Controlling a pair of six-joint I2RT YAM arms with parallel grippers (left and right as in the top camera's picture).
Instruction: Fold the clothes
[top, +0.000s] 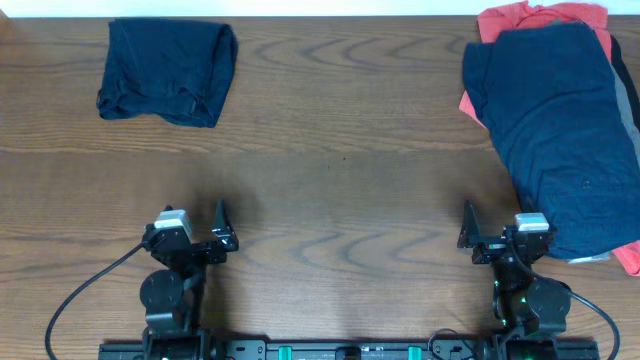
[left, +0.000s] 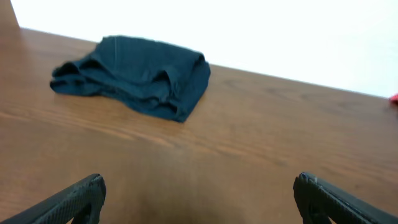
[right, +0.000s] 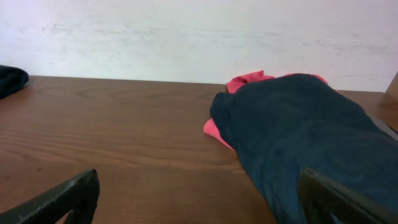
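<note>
1. Overhead: both arms sit at the near edge of the surface (top: 340, 150). The left claw (top: 190, 238) and right claw (top: 505, 242) are each spread wide with nothing between the fingers. A folded navy garment (top: 168, 70) lies toward the far left corner, well apart from the left claw. On the right, an unfolded navy garment (top: 555, 130) lies spread over a coral-red garment (top: 540, 18), whose edges peek out at the far end and the near right corner. The navy garment's near hem comes down just beside the right claw.
2. Left wrist: the left claw's two fingers frame the bottom of the view, wide apart and empty. The folded navy garment (left: 134, 74) rests ahead and to the left, with bare wood between it and the claw. It looks finished.
3. Right wrist: the right claw is open too, holding nothing. The navy garment (right: 298, 130) fills the right half and reaches the right finger; whether they touch cannot be told. The coral-red garment (right: 249, 84) shows beneath it.
4. Judgement: one piece looks done, and the step in hand seems to be starting the next. That calls for taking the top navy garment by an edge, drawing it to the bare middle and flattening it before folding.
</note>
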